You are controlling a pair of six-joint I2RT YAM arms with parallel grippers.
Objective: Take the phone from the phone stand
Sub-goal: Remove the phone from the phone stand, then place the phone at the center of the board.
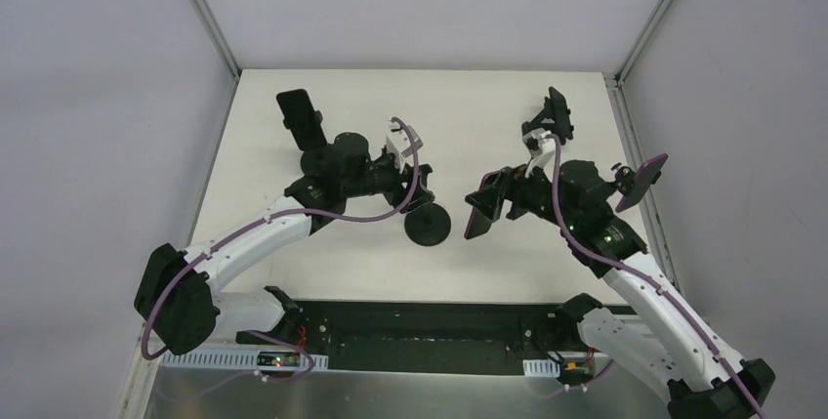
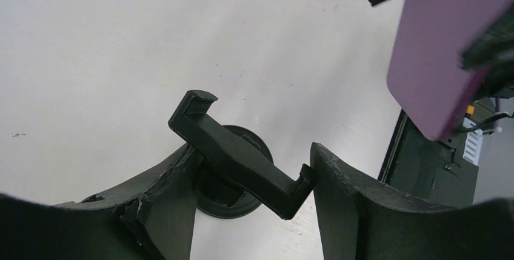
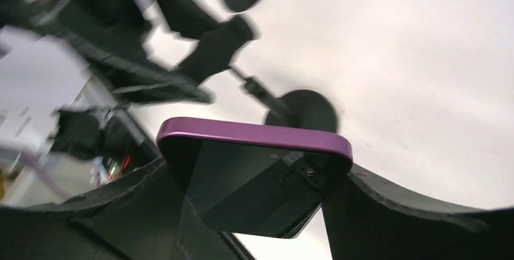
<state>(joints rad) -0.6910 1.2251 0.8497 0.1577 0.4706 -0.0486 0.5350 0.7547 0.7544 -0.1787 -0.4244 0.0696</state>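
The purple-cased phone (image 1: 480, 212) is off the stand and tilted above the table, held in my right gripper (image 1: 488, 202). In the right wrist view the gripper (image 3: 257, 170) is shut on the phone (image 3: 254, 169) across its sides, dark screen facing the camera. The black phone stand (image 1: 428, 227) stands on its round base just left of the phone. My left gripper (image 1: 414, 199) is on it. In the left wrist view the gripper (image 2: 251, 172) has its fingers against both ends of the stand's empty clamp arm (image 2: 236, 160). The phone's purple back (image 2: 442, 48) shows at upper right.
A stand with a black phone (image 1: 301, 118) is at back left, a black stand (image 1: 555, 114) at back right, and a stand with a purple phone (image 1: 641, 182) at the right edge. A black tray (image 1: 420, 336) lies along the near edge.
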